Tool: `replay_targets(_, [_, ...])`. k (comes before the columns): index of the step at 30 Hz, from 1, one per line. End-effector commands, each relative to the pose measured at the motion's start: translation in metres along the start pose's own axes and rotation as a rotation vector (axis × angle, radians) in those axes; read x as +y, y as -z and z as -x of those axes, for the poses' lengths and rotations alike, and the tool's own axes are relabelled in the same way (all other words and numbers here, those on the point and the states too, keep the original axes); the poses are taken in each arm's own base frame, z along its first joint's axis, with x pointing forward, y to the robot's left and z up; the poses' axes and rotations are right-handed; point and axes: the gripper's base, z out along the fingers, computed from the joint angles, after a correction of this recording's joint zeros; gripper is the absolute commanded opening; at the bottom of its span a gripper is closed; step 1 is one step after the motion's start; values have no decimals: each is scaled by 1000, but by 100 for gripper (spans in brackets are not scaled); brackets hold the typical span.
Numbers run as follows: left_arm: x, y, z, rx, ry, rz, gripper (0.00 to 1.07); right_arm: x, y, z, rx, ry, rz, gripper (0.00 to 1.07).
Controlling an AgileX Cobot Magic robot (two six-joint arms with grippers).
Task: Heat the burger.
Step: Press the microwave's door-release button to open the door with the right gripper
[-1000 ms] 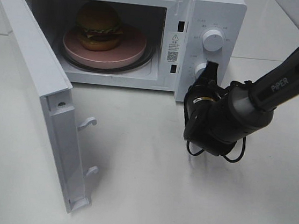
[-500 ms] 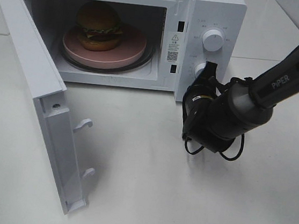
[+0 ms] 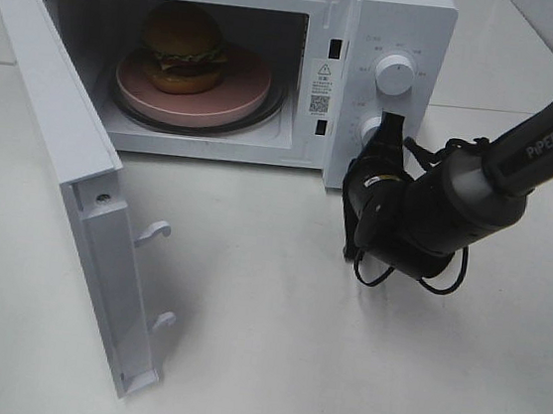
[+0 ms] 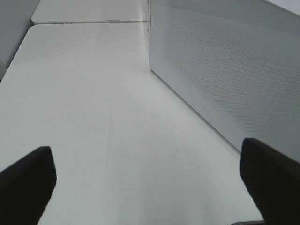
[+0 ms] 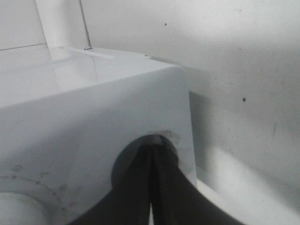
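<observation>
One arm (image 3: 527, 156) slanting down; closed pincer (image 3: 391, 122) at lower knob (image 3: 368, 130).

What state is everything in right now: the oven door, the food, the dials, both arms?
Microwave door: swung wide open.
Burger: whole, sitting on the pink plate.
Pink plate: inside the microwave.
Upper knob: untouched.
Right gripper: jaws shut, tips at the lower knob.
Lower knob: partly hidden by those tips.
Left gripper: jaws wide open, holding nothing.
</observation>
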Motion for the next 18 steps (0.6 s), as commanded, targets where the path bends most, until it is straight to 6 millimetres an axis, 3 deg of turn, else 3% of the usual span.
replay_targets(1, [0, 2, -2, -21, -1, 3, 100, 28, 6, -1, 58, 39, 119, 0])
replay_targets(18, [0, 2, -2, -21, -1, 3, 100, 22, 35, 13, 89, 90, 19, 0])
